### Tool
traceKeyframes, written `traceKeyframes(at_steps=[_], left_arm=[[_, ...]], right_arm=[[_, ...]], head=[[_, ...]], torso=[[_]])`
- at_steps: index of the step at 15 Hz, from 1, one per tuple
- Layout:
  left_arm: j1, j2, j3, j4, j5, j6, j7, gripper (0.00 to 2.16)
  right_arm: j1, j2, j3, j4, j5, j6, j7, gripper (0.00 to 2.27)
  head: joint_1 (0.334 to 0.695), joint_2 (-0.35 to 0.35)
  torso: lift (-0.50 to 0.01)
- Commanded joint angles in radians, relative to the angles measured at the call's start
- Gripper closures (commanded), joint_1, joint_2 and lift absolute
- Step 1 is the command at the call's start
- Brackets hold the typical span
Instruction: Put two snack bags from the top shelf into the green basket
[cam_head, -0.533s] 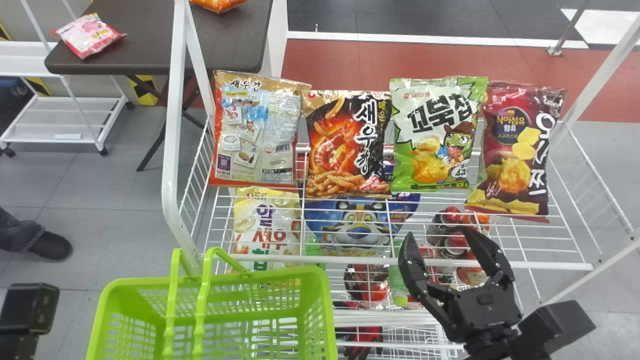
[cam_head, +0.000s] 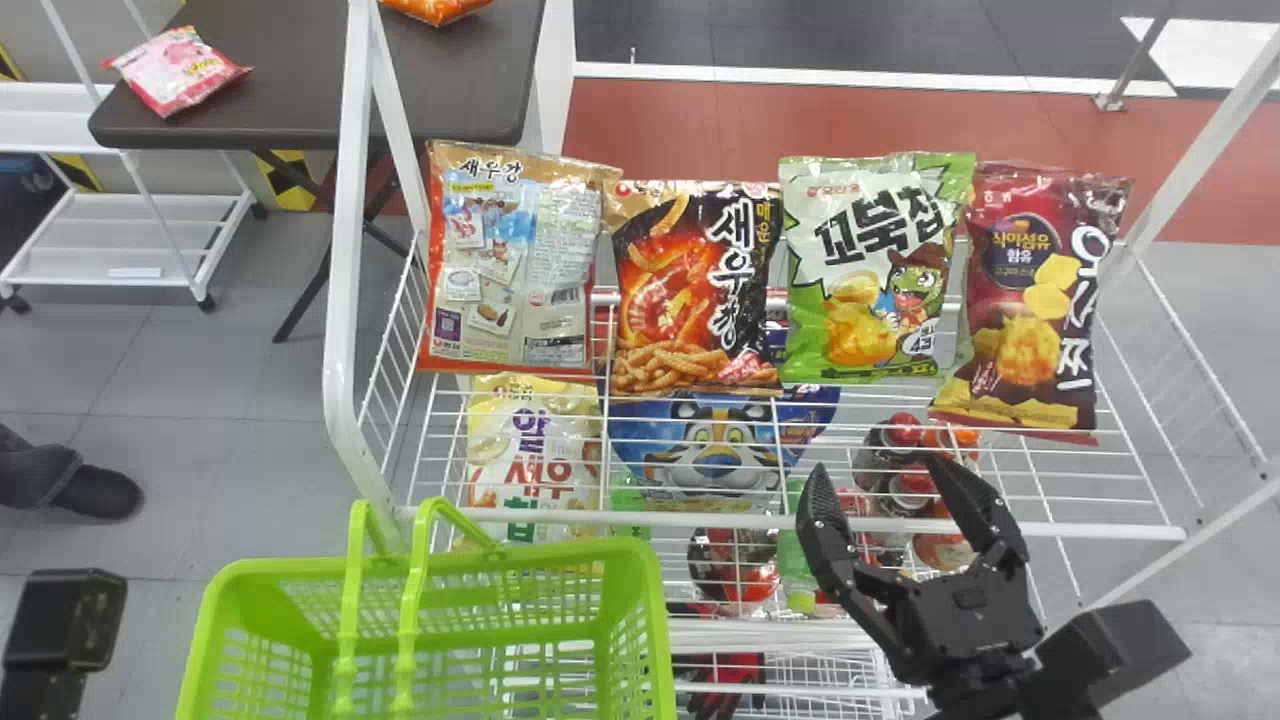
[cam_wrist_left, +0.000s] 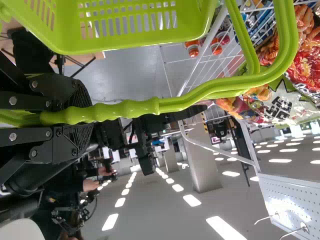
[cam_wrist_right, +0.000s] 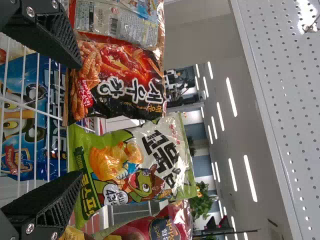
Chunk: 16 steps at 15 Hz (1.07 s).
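Note:
My right gripper (cam_head: 892, 478) stands open before the shelf's front rail, nearer than the snack bags. Four bags stand in a row on the top shelf: an orange-and-beige one (cam_head: 510, 265), a black one (cam_head: 695, 290), a green one (cam_head: 868, 270) and a dark red one (cam_head: 1030, 300). In the right wrist view the open right gripper (cam_wrist_right: 77, 120) faces the black bag (cam_wrist_right: 117, 80) and green bag (cam_wrist_right: 132, 167), touching neither. The green basket (cam_head: 420, 560) is at the lower left. My left gripper (cam_wrist_left: 75, 117) is shut on its handle (cam_wrist_left: 130, 108).
The white wire rack's front rail (cam_head: 1100, 530) runs between the right gripper and the bags. Lower shelves hold a yellow bag (cam_head: 535, 450), a blue bag (cam_head: 700, 450) and bottles. A dark table (cam_head: 300, 110) stands behind at left, near the rack's white post (cam_head: 345, 230).
The basket and its handles have shifted very slightly down and to the right in the head view. The right gripper and the bags have kept their places.

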Motion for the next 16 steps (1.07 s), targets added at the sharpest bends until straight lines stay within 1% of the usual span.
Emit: traceKeyframes(at_steps=[1,4,6,7,10,12,13,14,16], left_arm=[[0.0,0.0,-0.006,0.001,-0.003,0.013,0.0,2.15],[0.0,0.001,-0.016,0.002,-0.01,0.013,0.003,2.15],[0.002,0.001,-0.02,0.001,-0.01,0.013,0.003,2.15],[0.002,0.004,-0.024,-0.001,-0.012,0.013,0.005,2.15],[0.002,0.015,-0.033,-0.003,-0.014,0.013,0.011,2.15],[0.002,0.015,-0.033,-0.003,-0.014,0.013,0.011,2.15],[0.002,0.017,-0.036,-0.004,-0.017,0.013,0.012,2.15],[0.002,0.018,-0.043,-0.006,-0.018,0.013,0.015,2.15],[0.002,0.02,-0.049,-0.004,-0.023,0.013,0.017,2.15]], right_arm=[[-0.004,0.0,0.004,-0.002,0.001,0.0,-0.001,0.03],[-0.052,0.0,0.053,-0.011,0.01,0.068,-0.001,0.03],[-0.119,0.003,0.111,-0.011,0.019,0.15,-0.004,0.03],[-0.155,0.006,0.143,-0.009,0.025,0.193,-0.01,0.04],[-0.256,0.028,0.237,0.0,0.053,0.304,-0.029,0.04],[-0.325,0.054,0.295,0.028,0.085,0.353,-0.041,0.04],[-0.365,0.069,0.324,0.052,0.093,0.374,-0.053,0.04],[-0.405,0.078,0.349,0.074,0.094,0.402,-0.062,0.04],[-0.471,0.082,0.394,0.121,0.102,0.433,-0.079,0.04]], head=[[0.695,-0.024],[0.695,-0.019],[0.695,0.008],[0.695,0.053],[0.695,0.143],[0.695,0.197],[0.695,0.246],[0.695,0.269],[0.695,0.317]], torso=[[-0.001],[-0.001],[-0.001],[-0.001],[-0.001],[-0.001],[-0.001],[-0.001],[-0.001]])
